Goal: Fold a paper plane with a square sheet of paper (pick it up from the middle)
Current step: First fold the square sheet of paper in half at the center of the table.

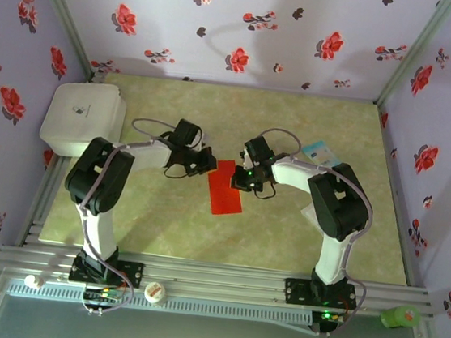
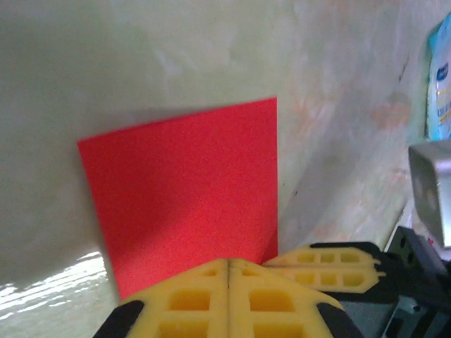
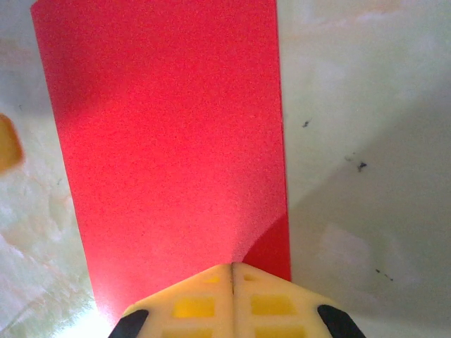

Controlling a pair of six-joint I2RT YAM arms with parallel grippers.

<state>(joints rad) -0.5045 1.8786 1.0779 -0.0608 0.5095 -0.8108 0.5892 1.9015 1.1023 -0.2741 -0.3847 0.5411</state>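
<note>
The square sheet of paper (image 1: 226,188) is bright red and lies as a long, doubled rectangle in the middle of the table. My left gripper (image 1: 210,165) is shut, and in the left wrist view its tip (image 2: 229,262) sits over the flat sheet's (image 2: 183,190) near edge. My right gripper (image 1: 243,181) is shut at the middle of the sheet's right long edge. In the right wrist view its tip (image 3: 232,266) meets the sheet (image 3: 169,141) where the top layer bends up, with a darker strip beside it. The right fingers (image 2: 331,259) lie just right of my left tip.
A light-blue-and-white packet (image 1: 319,153) lies behind the right arm, also seen at the right of the left wrist view (image 2: 440,84). A white box (image 1: 81,116) stands at the far left. A green object (image 1: 398,317) and a white cap (image 1: 153,292) rest on the front rail.
</note>
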